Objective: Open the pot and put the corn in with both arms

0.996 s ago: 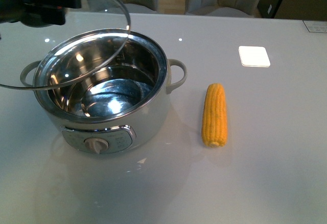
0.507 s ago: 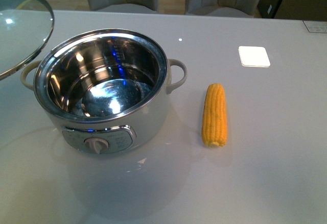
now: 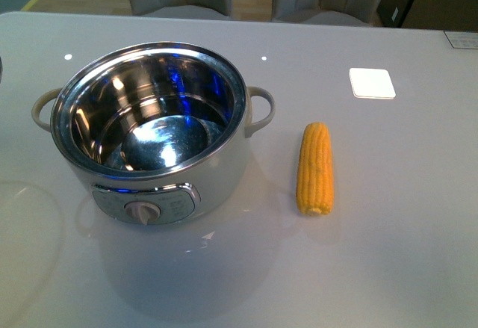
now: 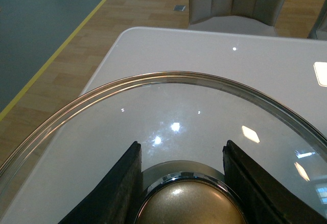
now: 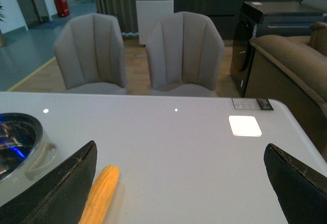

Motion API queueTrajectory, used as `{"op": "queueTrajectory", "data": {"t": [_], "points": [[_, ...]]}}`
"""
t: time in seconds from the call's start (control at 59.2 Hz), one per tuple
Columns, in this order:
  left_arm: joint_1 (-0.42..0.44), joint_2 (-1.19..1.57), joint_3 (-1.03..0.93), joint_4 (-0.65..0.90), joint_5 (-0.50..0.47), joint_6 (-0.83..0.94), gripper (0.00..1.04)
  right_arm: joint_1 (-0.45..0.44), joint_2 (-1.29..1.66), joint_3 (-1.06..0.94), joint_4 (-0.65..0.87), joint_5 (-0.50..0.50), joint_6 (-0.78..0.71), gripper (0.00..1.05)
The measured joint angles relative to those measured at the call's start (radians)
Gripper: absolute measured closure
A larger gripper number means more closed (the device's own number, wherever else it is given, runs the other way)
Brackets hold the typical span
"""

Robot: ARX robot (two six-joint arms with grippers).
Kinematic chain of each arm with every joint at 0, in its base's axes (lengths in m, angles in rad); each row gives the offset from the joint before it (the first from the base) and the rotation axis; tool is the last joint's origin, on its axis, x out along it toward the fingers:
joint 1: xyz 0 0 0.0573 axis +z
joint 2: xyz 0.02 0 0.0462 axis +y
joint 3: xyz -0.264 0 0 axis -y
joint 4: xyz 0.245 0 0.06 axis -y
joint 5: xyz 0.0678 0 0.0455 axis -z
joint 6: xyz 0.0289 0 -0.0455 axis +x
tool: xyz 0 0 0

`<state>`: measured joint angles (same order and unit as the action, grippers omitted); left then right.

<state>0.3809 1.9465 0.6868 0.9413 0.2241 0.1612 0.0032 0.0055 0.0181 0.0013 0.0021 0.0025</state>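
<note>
The pot is seen standing open on the left part of the white worktop, and the corn is laid flat just to its right, not touching it. The left pincer is clenched on the knob of a glass lid held near the worktop's left edge, while the right pincer is spread wide with nothing held.

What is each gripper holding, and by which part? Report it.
The left gripper grips the round glass lid with steel rim by its golden knob. The right gripper is open and holds nothing.
</note>
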Motion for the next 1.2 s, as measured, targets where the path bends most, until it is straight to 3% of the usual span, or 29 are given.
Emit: {"op": "queueTrajectory", "data": {"t": [0.524, 1.199], "points": [[0.095, 0.297, 0.101, 0.132, 0.074, 0.018, 0.63, 0.0, 0.0, 0.0, 0.0, 0.0, 0.0, 0.09], [0.101, 0.525, 0.307, 0.14, 0.156, 0.034, 0.63, 0.0, 0.0, 0.0, 0.0, 0.0, 0.0, 0.09]]}}
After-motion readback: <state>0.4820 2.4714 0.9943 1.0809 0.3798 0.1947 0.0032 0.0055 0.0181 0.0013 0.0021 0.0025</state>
